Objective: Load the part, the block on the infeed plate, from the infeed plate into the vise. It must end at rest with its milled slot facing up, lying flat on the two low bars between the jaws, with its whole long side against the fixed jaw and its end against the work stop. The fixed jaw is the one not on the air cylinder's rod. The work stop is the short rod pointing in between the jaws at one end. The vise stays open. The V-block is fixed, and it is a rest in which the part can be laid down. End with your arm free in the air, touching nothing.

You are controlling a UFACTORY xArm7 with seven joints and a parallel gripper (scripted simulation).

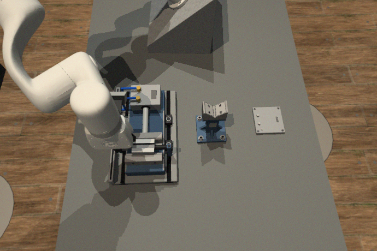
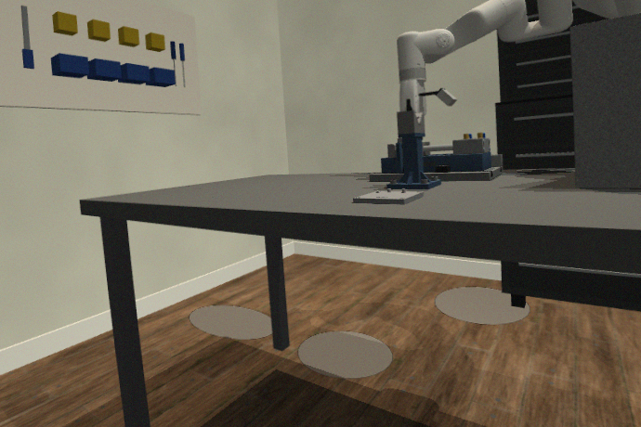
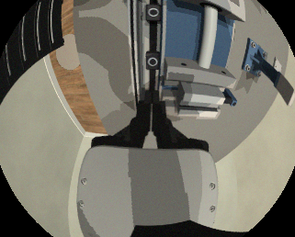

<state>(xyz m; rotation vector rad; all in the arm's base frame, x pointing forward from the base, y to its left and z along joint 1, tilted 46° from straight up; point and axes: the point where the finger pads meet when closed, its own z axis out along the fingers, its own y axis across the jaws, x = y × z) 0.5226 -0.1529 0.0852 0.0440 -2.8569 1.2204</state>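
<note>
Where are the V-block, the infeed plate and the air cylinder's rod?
V-block (image 1: 214,109): top view, on its notched grey top.
Infeed plate (image 1: 267,119): top view, on its bare grey face.
Air cylinder's rod (image 1: 145,119): top view, mid-length on the pale shaft.

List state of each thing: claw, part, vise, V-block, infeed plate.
Claw: shut, holding nothing, at the end of the vise.
Part: in the vise, lying between the jaws; exact seating cannot be told.
Vise: open.
V-block: holds no part.
Infeed plate: bare, part gone.
</note>
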